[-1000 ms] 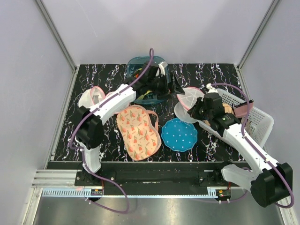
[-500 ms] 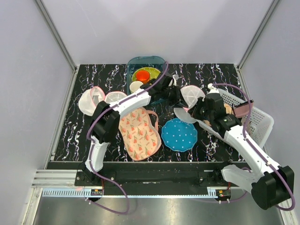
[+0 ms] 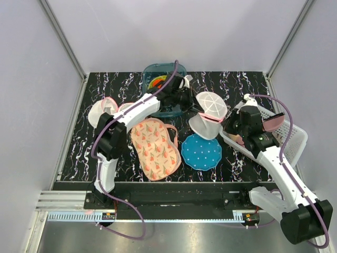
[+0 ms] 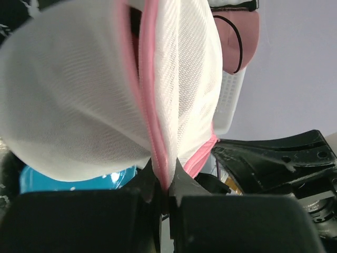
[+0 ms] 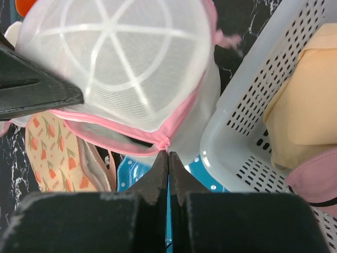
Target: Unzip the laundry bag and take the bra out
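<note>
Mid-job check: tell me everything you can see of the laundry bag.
The laundry bag is a round clamshell of white mesh with pink zip trim and white ribs radiating across one dome. Its halves gape partly; the inside is too dark to read. It is held up tilted, the left gripper shut on its trim at one side, the right gripper at the other.

You had bright, even overhead light with soft shadows. Top view was sharp. Left wrist view was blurred: laundry bag (image 4: 68, 105) sat too close, mesh washed out. Right wrist view was crisp on mesh, soft along the bottom edge.
</note>
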`<action>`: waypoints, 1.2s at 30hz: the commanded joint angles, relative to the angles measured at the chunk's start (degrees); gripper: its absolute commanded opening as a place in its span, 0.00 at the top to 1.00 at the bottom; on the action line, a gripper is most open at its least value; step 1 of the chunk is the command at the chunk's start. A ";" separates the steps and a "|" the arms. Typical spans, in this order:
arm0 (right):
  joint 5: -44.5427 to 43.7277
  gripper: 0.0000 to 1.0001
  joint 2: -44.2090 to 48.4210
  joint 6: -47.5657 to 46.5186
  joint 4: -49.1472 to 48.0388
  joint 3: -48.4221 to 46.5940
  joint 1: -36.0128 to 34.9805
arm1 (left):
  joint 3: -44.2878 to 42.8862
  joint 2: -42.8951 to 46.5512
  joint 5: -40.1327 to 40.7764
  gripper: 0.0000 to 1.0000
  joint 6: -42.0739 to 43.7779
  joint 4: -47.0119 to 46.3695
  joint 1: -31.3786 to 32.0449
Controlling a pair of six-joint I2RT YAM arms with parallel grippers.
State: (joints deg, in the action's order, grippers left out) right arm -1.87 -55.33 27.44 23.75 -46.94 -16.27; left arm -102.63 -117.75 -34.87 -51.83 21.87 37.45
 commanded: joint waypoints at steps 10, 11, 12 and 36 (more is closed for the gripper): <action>-1.30 1.00 -0.83 -3.54 3.85 -1.40 3.09 | -4.86 2.00 -1.07 1.00 7.01 2.04 -7.22; -1.03 1.00 -1.35 -3.36 3.76 -1.58 3.09 | -4.77 1.83 -1.51 1.00 7.01 2.04 -7.22; -0.68 1.00 -1.97 -3.36 3.76 -1.75 3.09 | -4.77 1.74 -2.04 1.00 7.10 2.04 -7.13; -2.17 0.20 -5.49 -4.50 4.64 -7.03 3.09 | 14.36 12.45 -3.45 0.86 10.17 -6.66 -5.99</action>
State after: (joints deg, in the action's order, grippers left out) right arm -2.55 -60.42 23.99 28.84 -51.11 -13.34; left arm -93.19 -111.87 -38.68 -42.78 21.61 31.31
